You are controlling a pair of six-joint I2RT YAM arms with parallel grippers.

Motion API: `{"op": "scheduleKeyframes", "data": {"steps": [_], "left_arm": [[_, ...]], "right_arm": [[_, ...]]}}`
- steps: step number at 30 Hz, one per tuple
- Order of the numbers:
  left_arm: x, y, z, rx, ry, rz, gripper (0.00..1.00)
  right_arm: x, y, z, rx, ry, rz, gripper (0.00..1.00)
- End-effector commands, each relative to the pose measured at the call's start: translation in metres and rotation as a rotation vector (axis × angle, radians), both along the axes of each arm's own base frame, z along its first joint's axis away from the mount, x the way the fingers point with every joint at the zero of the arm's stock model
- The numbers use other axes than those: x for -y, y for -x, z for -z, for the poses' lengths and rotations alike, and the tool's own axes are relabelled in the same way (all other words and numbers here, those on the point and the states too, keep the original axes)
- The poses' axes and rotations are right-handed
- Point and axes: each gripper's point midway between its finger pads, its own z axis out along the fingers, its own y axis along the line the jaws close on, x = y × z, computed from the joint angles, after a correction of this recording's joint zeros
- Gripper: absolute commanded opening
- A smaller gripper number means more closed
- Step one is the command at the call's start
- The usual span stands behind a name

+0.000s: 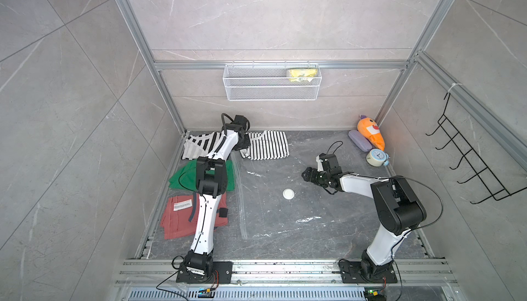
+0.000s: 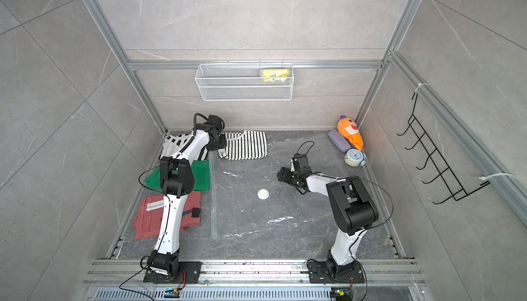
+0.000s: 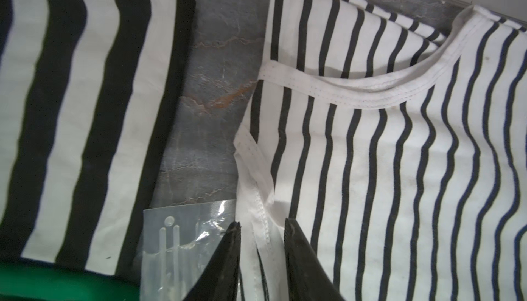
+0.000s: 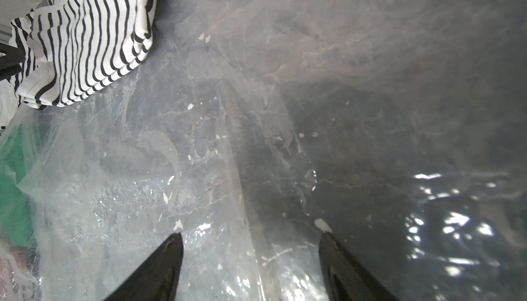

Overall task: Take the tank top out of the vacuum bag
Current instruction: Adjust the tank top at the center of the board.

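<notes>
1. Two fingers of the left gripper (image 3: 262, 242) stand a narrow gap apart, astride the white edging of the tank top (image 3: 399, 142). Cannot tell whether the cloth is pinched or only straddled.
2. Right gripper (image 4: 251, 256): jaws wide, nothing between them. It hovers over the vacuum bag (image 4: 142, 185) without pressing it.
3. Tank top lies folded at the far edge of the worktop (image 1: 285, 249), left of the middle, at the bag's far-left corner. It looks to be out of the bag; whether its near hem rests on the plastic I cannot tell. Bag lies flat across the middle, valve (image 1: 288, 193) up.
4. Risk: the bag's zip edge (image 3: 171, 242) sits just beside one left finger. A closing pinch could catch plastic with the cloth, and since nothing pins the bag, a pull would drag it.
5. Risk: only edging sits between the jaws, so a lift may unfold the top or let it slip.
6. Risk: the wide-striped garment (image 3: 71, 85) lies near, in the far-left corner. A sideways drag would pile the top onto it.
7. Left arm (image 1: 205, 222): rises from the near-left base over the red garment (image 1: 176, 222) and green garment (image 1: 181, 178). Elbow raised above the green, wrist bent down at the far edge.
8. Right arm (image 1: 356, 184): near-right base, elbow high, forearm pointing toward the middle. Gripper near the valve, apart from it.
</notes>
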Motion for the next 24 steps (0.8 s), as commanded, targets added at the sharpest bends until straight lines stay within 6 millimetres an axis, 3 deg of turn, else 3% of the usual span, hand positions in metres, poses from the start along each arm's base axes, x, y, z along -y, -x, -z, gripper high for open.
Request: {"op": "scheduleKeyframes", "data": {"steps": [1, 5, 8, 15, 24], "left_arm": [[0.004, 0.004, -0.038, 0.057, -0.068, 0.045, 0.31], [0.050, 0.009, -0.053, 0.136, 0.037, 0.128, 0.29], [0.062, 0.012, -0.039, 0.123, 0.108, 0.108, 0.26], [0.040, 0.012, 0.010, 0.012, 0.124, 0.008, 0.22], [0.013, 0.014, 0.031, -0.037, 0.068, -0.038, 0.22]], "right_arm": [[0.001, 0.006, 0.009, -0.021, 0.028, -0.010, 0.78], [-0.004, 0.003, 0.000, 0.019, 0.017, -0.026, 0.77], [-0.008, 0.003, -0.006, 0.045, 0.007, -0.037, 0.76], [-0.004, 0.005, 0.000, 0.013, 0.038, -0.013, 0.76], [0.000, 0.004, 0.005, -0.008, 0.054, 0.008, 0.75]]}}
